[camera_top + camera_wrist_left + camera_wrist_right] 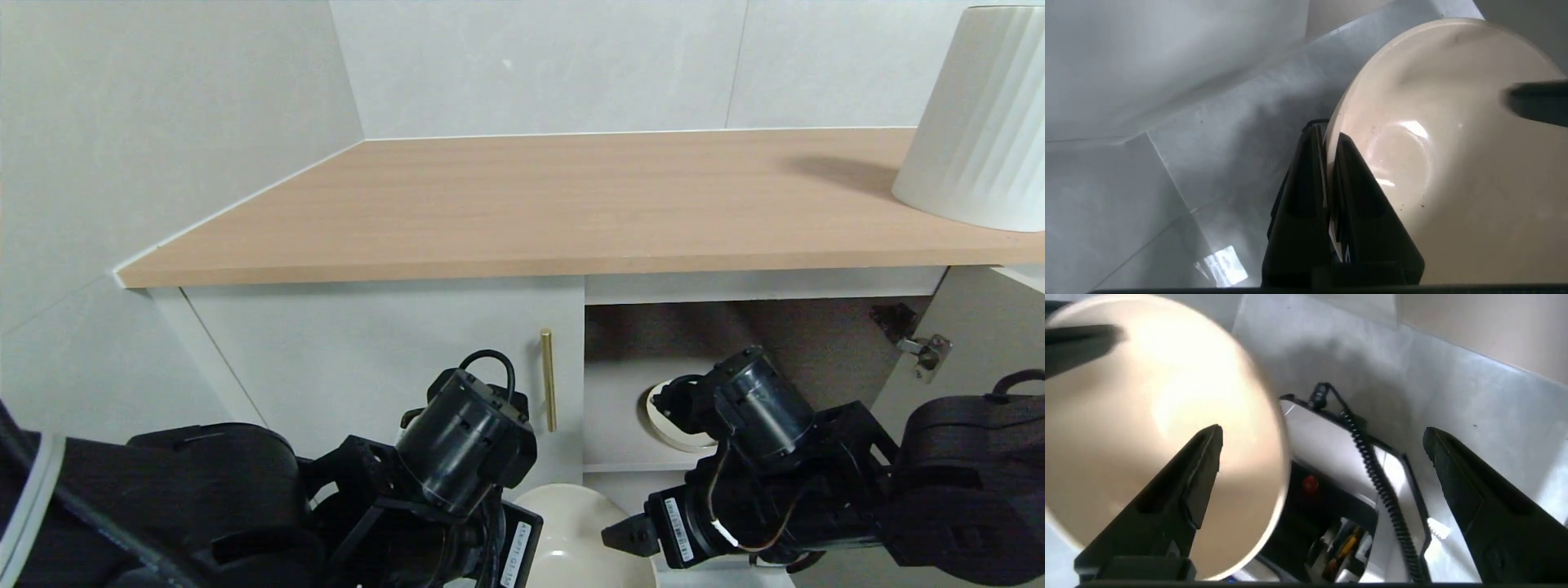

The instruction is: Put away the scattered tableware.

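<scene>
L gripper (1327, 140) tight on bowl (1437, 163) rim, R gripper (1323, 441) agape alongside.

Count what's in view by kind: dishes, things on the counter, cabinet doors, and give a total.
Dishes: 2 (cream bowl in the left gripper, white dish in the cabinet)
Counter items: 1 (ribbed white vessel on the countertop)
Doors: 2 (closed door, open door)
Total: 5

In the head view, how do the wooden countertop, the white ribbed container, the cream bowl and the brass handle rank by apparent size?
1. wooden countertop
2. white ribbed container, cut off by the picture's edge
3. cream bowl, partly hidden by the arms and nearest the camera, so its place is unsure
4. brass handle
</scene>
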